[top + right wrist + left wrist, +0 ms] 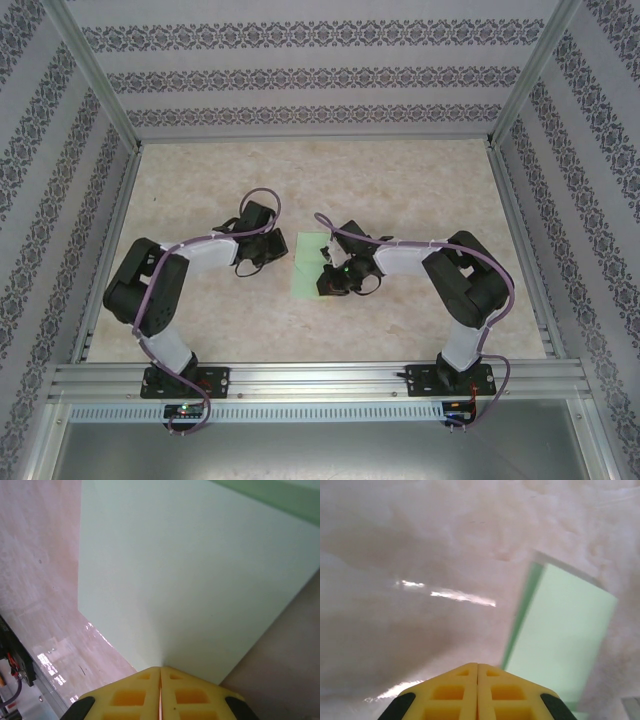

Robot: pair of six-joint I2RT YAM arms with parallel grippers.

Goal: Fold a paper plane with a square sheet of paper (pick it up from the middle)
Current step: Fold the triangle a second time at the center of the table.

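The left gripper [477,676] has its 2 yellow fingers pressed flat together with nothing between them, hovering low over the bare table [420,555]. The square sheet of paper [560,630] lies ahead of those tips and off to their right, apart from them. The right gripper [160,676] is also closed, pad against pad, and the pale green sheet [190,580] spreads out directly in front of its tips. Its near edge meets them, so the tips may be pressing down on the paper or nipping its margin; the wrist view is too close to say which. From above, the paper [308,262] sits between the 2 grippers, with the left gripper [264,252] just beside one long edge and the right gripper [336,276] over the opposite side. The sheet looks taller than it is wide, and a darker green band runs along 1 edge in both wrist views. I judge that it is doubled over on a first fold rather than lying as a full square. If so, the task is at an early stage. An angled corner fold shows, but no pointed nose or wings, so nearly all the shaping of the paper plane remains.
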